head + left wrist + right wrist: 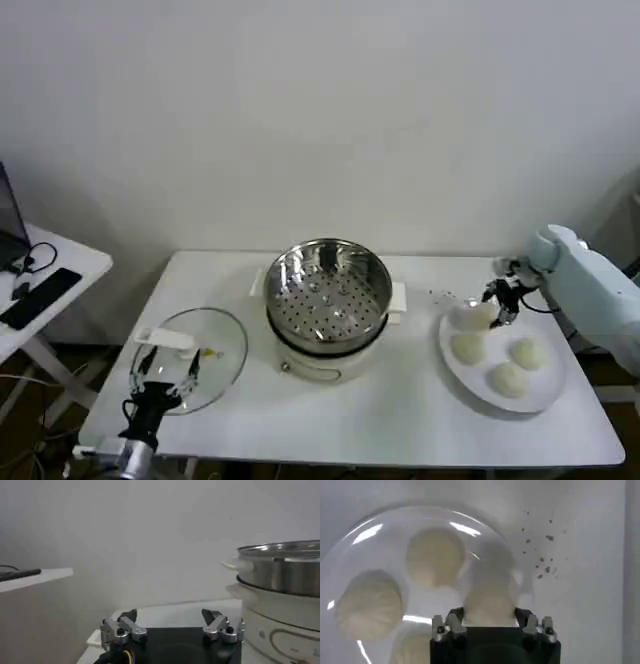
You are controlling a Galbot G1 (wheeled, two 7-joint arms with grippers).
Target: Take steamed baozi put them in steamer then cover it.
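No readable text, label, brand, number or sign appears anywhere. The white pot base of the steamer [280, 615] carries a faint curved outline marking on its side, with no letters that can be made out.

Right gripper [484, 617]: we reach in from the right edge, white forearm angled down, fingers [454, 616] closed around a baozi [487, 602].

Left gripper [165, 380]: we hold it low at the table's [400, 410] near-left corner, fingers spread apart, gripping nothing.
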